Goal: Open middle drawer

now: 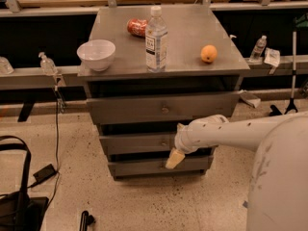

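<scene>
The grey cabinet has three drawer fronts stacked one above another. The middle drawer (137, 144) is the mid-sized front with a small round knob (163, 142) at its centre. My gripper (175, 158) hangs at the end of the white arm (226, 133) that reaches in from the right. Its pale tip sits just right of and below the knob, over the gap between the middle and bottom fronts. The arm's wrist covers the right part of the middle front.
On the cabinet top (183, 37) stand a white bowl (96, 54), a water bottle (156, 40), a red can (137, 27) and an orange (208, 53). The top drawer (163, 109) juts out above. A black bag (17, 203) and cable lie on the floor at left.
</scene>
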You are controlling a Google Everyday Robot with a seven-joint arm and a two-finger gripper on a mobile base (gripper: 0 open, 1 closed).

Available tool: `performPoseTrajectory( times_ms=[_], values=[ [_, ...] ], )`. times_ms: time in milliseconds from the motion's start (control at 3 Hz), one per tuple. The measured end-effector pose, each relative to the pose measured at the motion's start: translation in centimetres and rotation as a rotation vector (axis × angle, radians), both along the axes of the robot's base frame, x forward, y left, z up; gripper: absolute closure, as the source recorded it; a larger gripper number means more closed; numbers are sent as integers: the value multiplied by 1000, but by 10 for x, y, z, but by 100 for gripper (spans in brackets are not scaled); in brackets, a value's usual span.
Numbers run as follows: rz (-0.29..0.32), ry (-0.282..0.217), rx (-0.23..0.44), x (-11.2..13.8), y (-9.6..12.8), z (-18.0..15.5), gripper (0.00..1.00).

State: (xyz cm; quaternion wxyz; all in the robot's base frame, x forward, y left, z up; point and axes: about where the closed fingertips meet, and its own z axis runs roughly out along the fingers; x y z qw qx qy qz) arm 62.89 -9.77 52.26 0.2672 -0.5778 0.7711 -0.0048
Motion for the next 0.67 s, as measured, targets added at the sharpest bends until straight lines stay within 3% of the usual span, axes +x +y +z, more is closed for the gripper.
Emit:
performPoseTrajectory(
  times_ms=[333, 667],
  values=[
    [80, -51, 22, 6, 6, -16, 0],
    [137, -86, 99, 11, 1, -28, 0]
  ],
)
